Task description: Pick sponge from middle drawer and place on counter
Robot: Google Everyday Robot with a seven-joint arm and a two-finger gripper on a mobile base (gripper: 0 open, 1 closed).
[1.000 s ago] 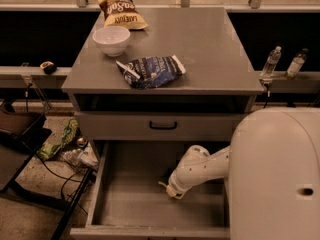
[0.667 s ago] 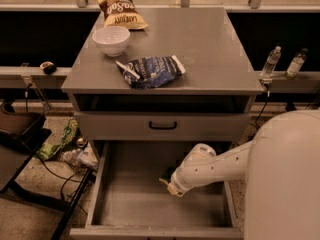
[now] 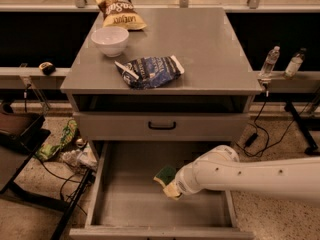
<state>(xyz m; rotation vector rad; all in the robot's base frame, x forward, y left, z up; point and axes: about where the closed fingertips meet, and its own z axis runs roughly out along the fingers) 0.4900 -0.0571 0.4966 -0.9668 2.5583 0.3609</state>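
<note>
The sponge (image 3: pixel 164 174), dark green over yellow foam, sits tilted at the tip of my white arm over the middle drawer (image 3: pixel 131 206), which is pulled open below the cabinet. My gripper (image 3: pixel 173 188) reaches in from the right, mostly hidden behind the wrist, and is shut on the sponge near the drawer's middle, slightly above the bare floor. The counter (image 3: pixel 212 46) is the grey cabinet top above.
On the counter stand a white bowl (image 3: pixel 110 40), a blue foil snack bag (image 3: pixel 150 71) and a yellow chip bag (image 3: pixel 117 8). A closed drawer front with a black handle (image 3: pixel 162 126) is above the open drawer. Bottles (image 3: pixel 270 61) stand right; cables and litter (image 3: pixel 65 146) lie left.
The arm has raised its gripper and now stretches in from the right. The sponge's green face now shows, tilted up at the gripper tip.
</note>
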